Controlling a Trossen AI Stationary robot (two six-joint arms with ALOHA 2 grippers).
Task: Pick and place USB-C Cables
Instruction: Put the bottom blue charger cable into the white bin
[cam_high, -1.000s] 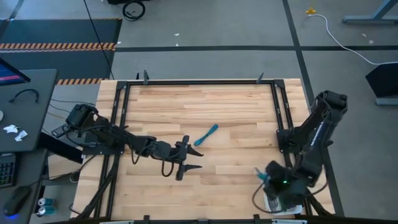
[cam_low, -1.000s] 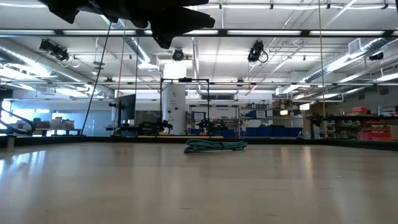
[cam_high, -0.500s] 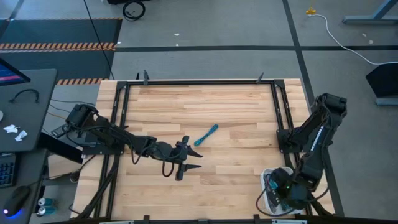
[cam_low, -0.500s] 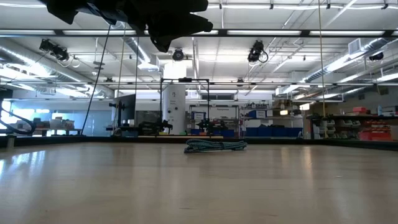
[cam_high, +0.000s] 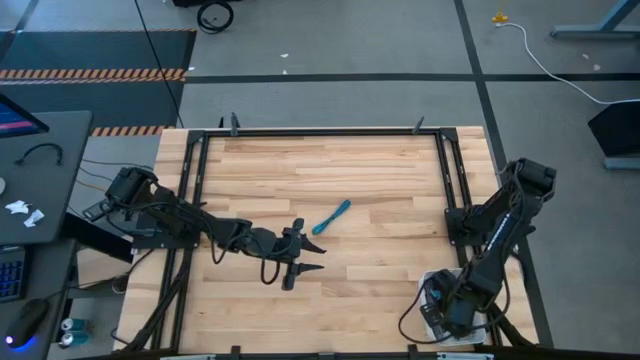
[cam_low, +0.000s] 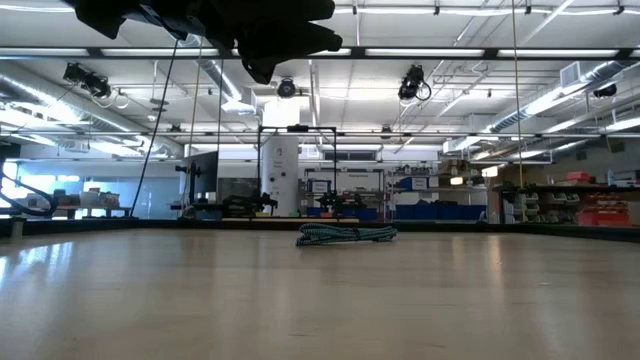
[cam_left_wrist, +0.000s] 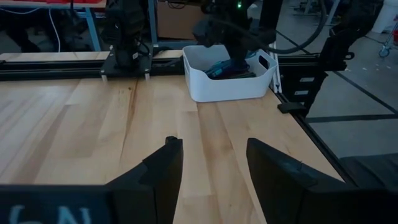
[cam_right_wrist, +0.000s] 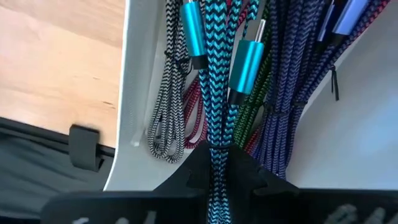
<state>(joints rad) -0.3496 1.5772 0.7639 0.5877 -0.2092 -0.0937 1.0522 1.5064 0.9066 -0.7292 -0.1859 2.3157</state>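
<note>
The right gripper (cam_right_wrist: 217, 165) dips into a white bin (cam_left_wrist: 227, 84) at the table's near right corner, fingers pinched on a teal-blue cable (cam_right_wrist: 214, 74); other cables beneath are in plain view. The left gripper (cam_high: 300, 258) hovers spread apart mid-table, near a lone teal cable (cam_high: 331, 217).

No brand, label or number can be read anywhere, only a hanging sign in the background that says "Packaging". Other possible lettering is a run of pale, blurred marks on each arm's wrist housing (cam_left_wrist: 56, 214), just behind the gripper (cam_left_wrist: 214, 163); they may be characters, but they cannot be made out.
</note>
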